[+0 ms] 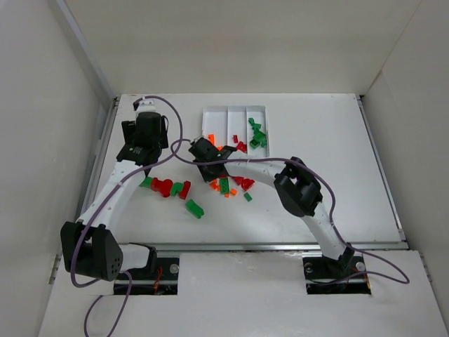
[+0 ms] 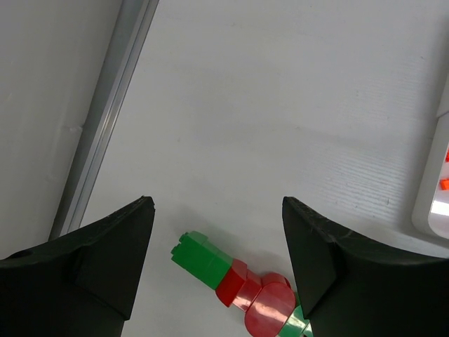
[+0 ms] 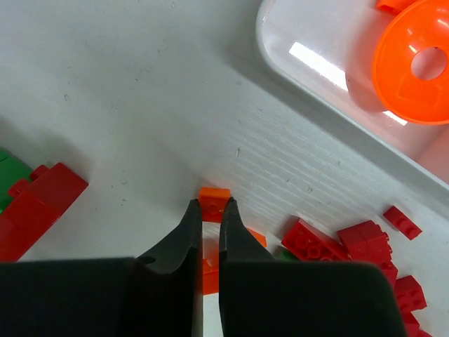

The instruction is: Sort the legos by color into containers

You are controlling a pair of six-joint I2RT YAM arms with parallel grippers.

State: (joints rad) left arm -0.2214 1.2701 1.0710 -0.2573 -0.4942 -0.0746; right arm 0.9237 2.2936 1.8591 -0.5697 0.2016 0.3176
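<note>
The white tray (image 1: pixel 210 111) has three compartments; the left holds an orange disc (image 3: pixel 414 63), the middle red legos (image 1: pixel 240 145), the right green legos (image 1: pixel 257 133). My right gripper (image 1: pixel 208 149) is just in front of the tray's near left corner. In the right wrist view its jaws (image 3: pixel 211 203) are shut on a small orange brick (image 3: pixel 214 194) that sits on the table. My left gripper (image 1: pixel 144 140) is open and empty; in the left wrist view it (image 2: pixel 217 203) hangs above a joined green brick (image 2: pixel 200 258) and red pieces (image 2: pixel 261 303).
Loose red, orange and green legos (image 1: pixel 228 184) lie in front of the tray. A green brick (image 1: pixel 194 208) lies nearer the arms. Red bricks (image 3: pixel 365 242) lie right of the right jaws, more (image 3: pixel 35 200) at left. A metal rail (image 2: pixel 105 119) runs along the left edge.
</note>
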